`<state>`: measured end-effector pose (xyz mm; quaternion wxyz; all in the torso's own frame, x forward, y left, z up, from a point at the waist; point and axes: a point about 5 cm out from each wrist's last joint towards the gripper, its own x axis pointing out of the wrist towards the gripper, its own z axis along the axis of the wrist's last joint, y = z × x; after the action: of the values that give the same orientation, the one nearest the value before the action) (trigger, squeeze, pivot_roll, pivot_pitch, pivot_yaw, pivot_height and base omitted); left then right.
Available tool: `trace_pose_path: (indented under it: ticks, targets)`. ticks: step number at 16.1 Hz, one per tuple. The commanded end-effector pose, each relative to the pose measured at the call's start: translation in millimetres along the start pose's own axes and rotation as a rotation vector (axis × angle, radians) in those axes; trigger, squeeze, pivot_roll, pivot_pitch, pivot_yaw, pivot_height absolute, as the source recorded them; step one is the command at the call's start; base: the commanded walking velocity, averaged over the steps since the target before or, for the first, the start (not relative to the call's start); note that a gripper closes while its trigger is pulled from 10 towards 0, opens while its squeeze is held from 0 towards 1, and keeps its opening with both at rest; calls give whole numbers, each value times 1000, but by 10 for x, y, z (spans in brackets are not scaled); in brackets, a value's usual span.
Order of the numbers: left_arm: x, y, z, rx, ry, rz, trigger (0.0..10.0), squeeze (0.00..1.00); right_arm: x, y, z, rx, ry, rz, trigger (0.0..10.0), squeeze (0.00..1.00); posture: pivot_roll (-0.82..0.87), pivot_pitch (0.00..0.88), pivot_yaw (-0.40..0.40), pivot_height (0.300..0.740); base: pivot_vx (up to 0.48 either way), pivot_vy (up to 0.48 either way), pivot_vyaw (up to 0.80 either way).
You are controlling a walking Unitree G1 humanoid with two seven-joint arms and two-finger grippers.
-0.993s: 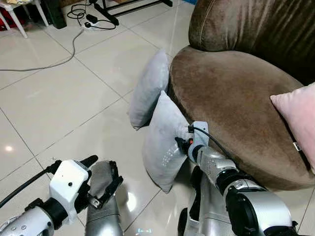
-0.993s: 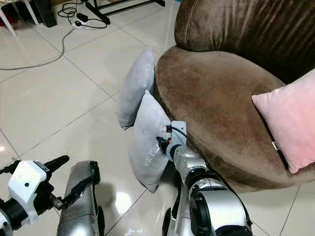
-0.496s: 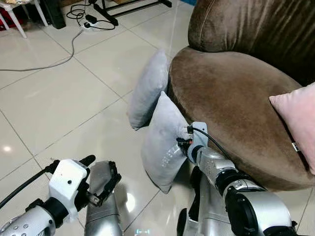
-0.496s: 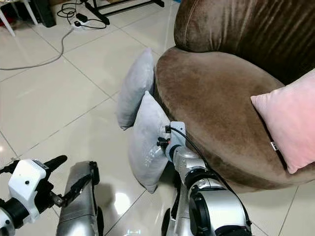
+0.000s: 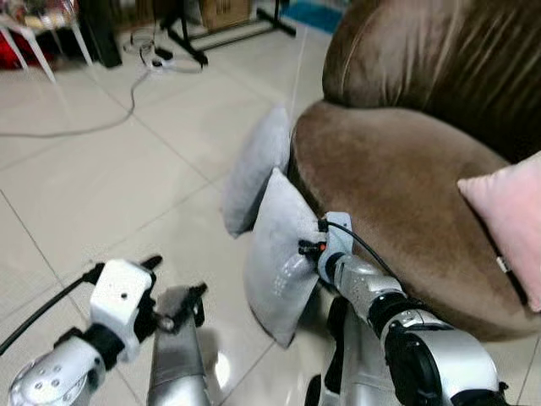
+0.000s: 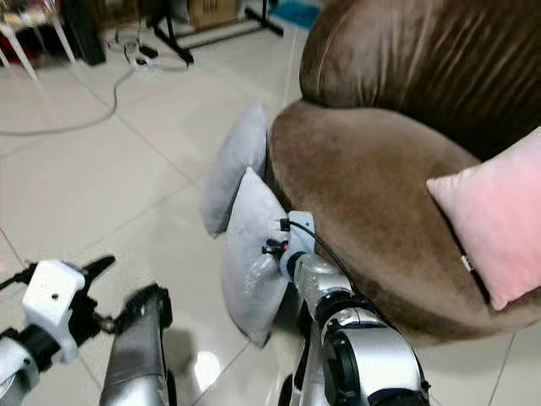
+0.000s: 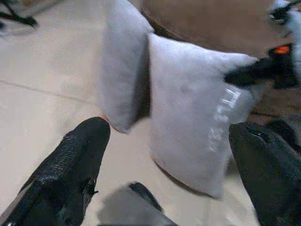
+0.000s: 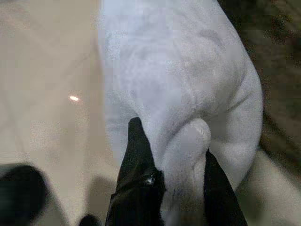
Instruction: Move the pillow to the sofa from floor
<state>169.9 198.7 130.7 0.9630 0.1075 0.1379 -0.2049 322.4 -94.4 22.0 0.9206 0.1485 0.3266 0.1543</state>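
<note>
head views high, facing down, wrist views close on pillow [image 8: 178, 84]

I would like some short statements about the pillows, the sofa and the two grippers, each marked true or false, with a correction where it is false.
1. The right gripper pinches a fold of the nearer pale grey pillow. True.
2. That pillow already lies on the seat of the round brown velvet sofa. False: it stands on edge at the sofa's front, low by the white tiled floor.
3. A second grey pillow leans against the sofa behind the first. True.
4. The left gripper is shut on the second grey pillow. False: it is open and apart from both pillows.
5. A pink pillow rests on the sofa. True.
</note>
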Motion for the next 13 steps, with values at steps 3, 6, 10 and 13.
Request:
trace_pose_path:
  ticks: [3, 6, 10, 13]
  targets:
    - [57, 60, 55, 44, -32, 91, 10000, 0, -176, 23, 521, 117, -220, 218, 0, 0, 193, 0, -85, 495, 0, 0, 0]
    - [260, 130, 297, 67, -150, 177, 10000, 0, -868, 52, 1290, 154, -584, 222, 0, 0, 135, 0, -70, 495, 0, 0, 0]
    - [457, 155, 658, 96, -314, 229, 10000, 0, -1582, 109, 1940, 30, -892, 97, 10000, 0, 103, 0, -62, 495, 0, 0, 0]
    - [535, 213, 817, 106, -377, 304, 10000, 0, -1622, 178, 1841, -34, -925, 33, 10000, 0, 116, 0, -79, 500, 0, 0, 0]
